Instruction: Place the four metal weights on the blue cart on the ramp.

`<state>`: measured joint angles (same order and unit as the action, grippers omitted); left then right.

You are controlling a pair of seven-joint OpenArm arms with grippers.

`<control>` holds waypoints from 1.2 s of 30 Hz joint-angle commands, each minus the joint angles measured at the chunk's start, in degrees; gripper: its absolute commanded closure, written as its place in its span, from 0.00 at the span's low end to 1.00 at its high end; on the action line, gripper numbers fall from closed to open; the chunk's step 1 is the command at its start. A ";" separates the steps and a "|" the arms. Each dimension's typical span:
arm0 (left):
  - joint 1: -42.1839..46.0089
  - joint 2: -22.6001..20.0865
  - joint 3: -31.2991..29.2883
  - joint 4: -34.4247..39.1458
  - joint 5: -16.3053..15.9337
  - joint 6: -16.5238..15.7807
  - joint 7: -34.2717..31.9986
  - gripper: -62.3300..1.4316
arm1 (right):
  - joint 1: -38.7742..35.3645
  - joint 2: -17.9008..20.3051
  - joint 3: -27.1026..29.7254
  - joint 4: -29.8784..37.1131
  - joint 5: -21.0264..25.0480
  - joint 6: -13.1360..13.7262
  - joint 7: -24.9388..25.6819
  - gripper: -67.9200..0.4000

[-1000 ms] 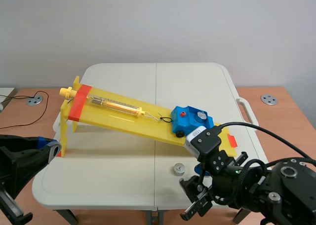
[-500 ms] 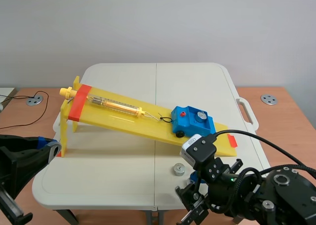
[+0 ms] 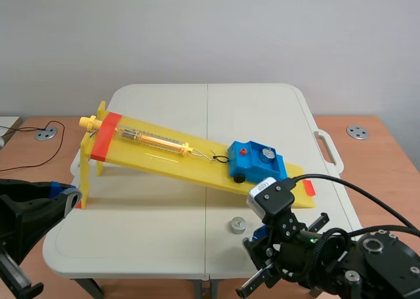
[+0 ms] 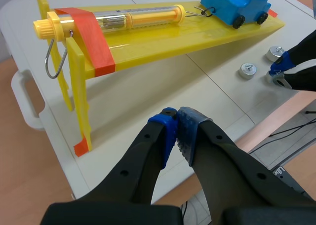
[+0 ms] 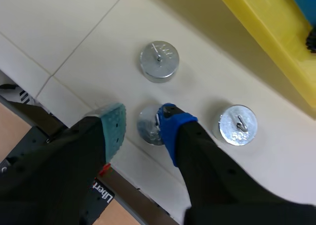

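Three metal weights are seen lying flat on the white desk [image 5: 59, 32] in the right wrist view. The middle weight [image 5: 148, 129] is straddled by the right hand [image 5: 142, 122]. The blue pad [image 5: 170, 124] is set against one side of it, while a thin gap is seen between the grey-green pad [image 5: 114, 129] and the other side. The hand is thus parted around the weight and nothing is clamped. The far weight [image 5: 159, 61] is found just ahead of the fingers. The third weight [image 5: 238, 125], stamped with a number, lies just beside the blue-padded finger, near the ramp's low edge.

The fourth weight [image 3: 267, 153] is seated on top of the blue cart [image 3: 252, 164], beside a red knob [image 3: 243, 152]. The cart is parked near the low end of the yellow ramp [image 3: 164, 158] and is hooked by a wire to a clear spring scale [image 3: 152, 139] laid along the slope. In the scene view the right hand is held low over the desk's near edge, close to the ramp's low end.

The left hand [image 4: 177, 129] is held well apart from all this, off the desk's corner by the ramp's raised end. Its fingers are pressed together, pad to pad, with nothing between them.
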<state>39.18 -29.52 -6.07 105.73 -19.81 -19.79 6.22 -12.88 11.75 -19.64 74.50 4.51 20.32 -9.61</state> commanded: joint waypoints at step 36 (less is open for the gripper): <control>-1.29 0.11 -0.87 3.93 -4.46 -2.29 -5.11 0.92 | -15.10 6.95 21.66 35.76 28.30 0.52 -7.78 0.99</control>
<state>39.18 -29.52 -6.07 105.73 -19.81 -19.79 6.22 -30.22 16.38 -0.97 105.34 26.24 19.35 -22.57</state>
